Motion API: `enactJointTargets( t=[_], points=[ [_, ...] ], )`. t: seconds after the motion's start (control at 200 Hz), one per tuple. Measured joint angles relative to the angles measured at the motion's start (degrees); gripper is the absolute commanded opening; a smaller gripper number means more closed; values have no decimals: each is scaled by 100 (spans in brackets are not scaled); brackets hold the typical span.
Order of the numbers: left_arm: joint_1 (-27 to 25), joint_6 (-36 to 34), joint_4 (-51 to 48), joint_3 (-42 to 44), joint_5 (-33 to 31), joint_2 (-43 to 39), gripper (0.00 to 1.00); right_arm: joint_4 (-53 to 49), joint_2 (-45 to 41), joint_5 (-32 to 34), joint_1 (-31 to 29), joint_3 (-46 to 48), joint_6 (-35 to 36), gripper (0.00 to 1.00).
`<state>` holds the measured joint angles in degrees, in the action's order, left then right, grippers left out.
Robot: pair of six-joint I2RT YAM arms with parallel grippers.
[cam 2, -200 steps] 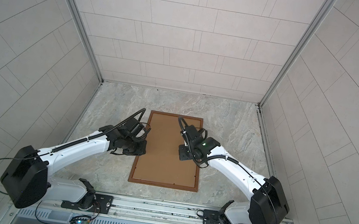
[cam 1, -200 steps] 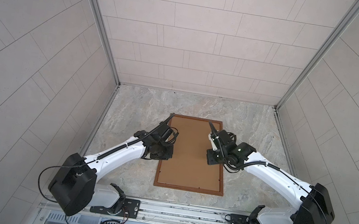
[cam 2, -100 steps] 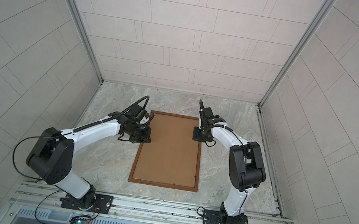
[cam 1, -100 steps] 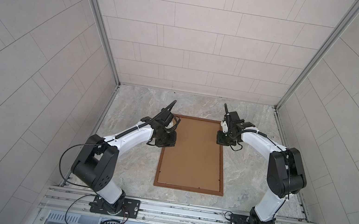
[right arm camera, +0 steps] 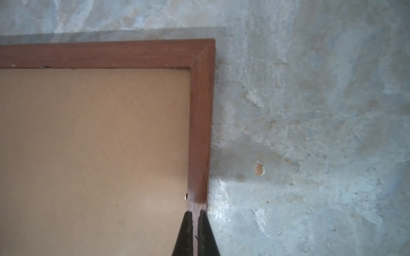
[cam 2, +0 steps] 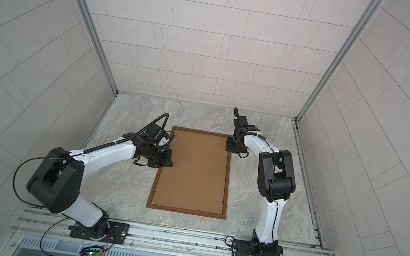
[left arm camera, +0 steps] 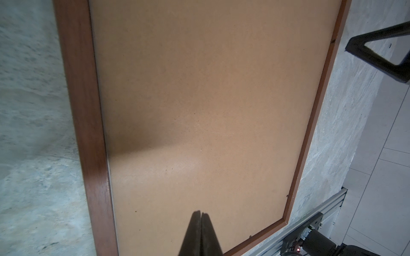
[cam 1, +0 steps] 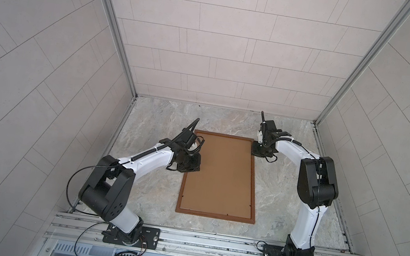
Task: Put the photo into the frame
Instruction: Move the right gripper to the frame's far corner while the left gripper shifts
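The dark-brown wooden frame [cam 1: 215, 215] [cam 2: 186, 210] lies flat on the marble table in both top views. A plain brown backing board [cam 1: 221, 176] [left arm camera: 210, 99] [right arm camera: 88, 144] fills its opening. The photo is hidden. My left gripper [cam 1: 190, 166] [cam 2: 162, 163] [left arm camera: 200, 213] hovers shut over the board just inside the frame's left rail [left arm camera: 82, 110], nothing between its fingers. My right gripper [cam 1: 260, 152] [cam 2: 232, 149] [right arm camera: 194, 212] is shut over the right rail [right arm camera: 199, 110], close to the far right corner.
Tiled walls [cam 1: 210, 51] close in the table [cam 1: 158, 115] at the back and on both sides. A metal rail [cam 1: 208, 242] with both arm bases runs along the front edge. A small tan chip [right arm camera: 259, 170] marks the marble beside the frame's far right corner.
My right gripper travelled from the middle of the frame's right rail to its far right corner. My left gripper shifted a little farther back along the left rail. Both stayed shut.
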<state>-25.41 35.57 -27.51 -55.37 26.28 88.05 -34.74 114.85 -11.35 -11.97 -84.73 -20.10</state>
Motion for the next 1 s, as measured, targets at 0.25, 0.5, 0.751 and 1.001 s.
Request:
enactJointTargets(
  t=[0.25,0.5,0.751,1.001],
  points=[
    [0,0,109,0,111,48,6,-26,227,-28,28,-177,20,0],
    [28,0,138,0,192,111,6,-66,308,-70,13,-282,22,0],
    [66,-2,160,0,216,109,6,-63,323,-7,-81,-297,24,0],
    [92,-2,162,4,221,107,6,-133,369,68,-127,-372,24,0]
  ],
)
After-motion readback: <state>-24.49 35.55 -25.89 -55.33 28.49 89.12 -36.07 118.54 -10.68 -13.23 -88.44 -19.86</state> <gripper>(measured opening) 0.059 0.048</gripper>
